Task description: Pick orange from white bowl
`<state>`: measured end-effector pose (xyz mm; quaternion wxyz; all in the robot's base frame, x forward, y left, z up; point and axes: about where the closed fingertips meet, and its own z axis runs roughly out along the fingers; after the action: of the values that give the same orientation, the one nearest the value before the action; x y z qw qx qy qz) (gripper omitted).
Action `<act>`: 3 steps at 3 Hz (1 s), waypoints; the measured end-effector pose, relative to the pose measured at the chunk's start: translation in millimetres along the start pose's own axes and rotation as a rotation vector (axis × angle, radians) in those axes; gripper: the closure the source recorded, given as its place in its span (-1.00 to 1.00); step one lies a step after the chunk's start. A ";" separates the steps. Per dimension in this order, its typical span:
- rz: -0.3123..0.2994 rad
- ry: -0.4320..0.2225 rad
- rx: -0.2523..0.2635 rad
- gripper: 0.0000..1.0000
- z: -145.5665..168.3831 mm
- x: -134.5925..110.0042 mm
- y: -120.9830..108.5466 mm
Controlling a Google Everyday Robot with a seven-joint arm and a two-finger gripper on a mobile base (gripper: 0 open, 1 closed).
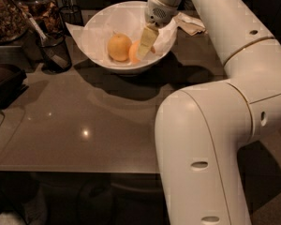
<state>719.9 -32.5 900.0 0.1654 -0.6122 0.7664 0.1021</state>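
Note:
The white bowl [98, 36] stands at the back of the dark table. In it lie a paler yellow-tan fruit [119, 47] on the left and the deeper reddish orange [133, 53] to its right, touching it. My gripper [145, 45] reaches down into the bowl from above, right at the orange, and covers the orange's right side. Nothing is lifted; the orange rests on the bowl's bottom.
A black mesh cup [54, 50] with a utensil stands left of the bowl. A crumpled napkin [191, 23] lies to the right behind my arm. A dark container [4, 81] sits at the left edge. My large white arm [210, 139] fills the right foreground.

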 end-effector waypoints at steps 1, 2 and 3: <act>0.004 0.002 -0.007 -0.46 4.2 4.9 -1.7; -0.001 0.002 -0.016 -0.42 9.4 6.3 -2.8; -0.010 0.002 -0.031 -0.42 16.6 4.8 -2.6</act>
<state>723.6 -31.5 883.0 0.1558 -0.6185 0.7619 0.1124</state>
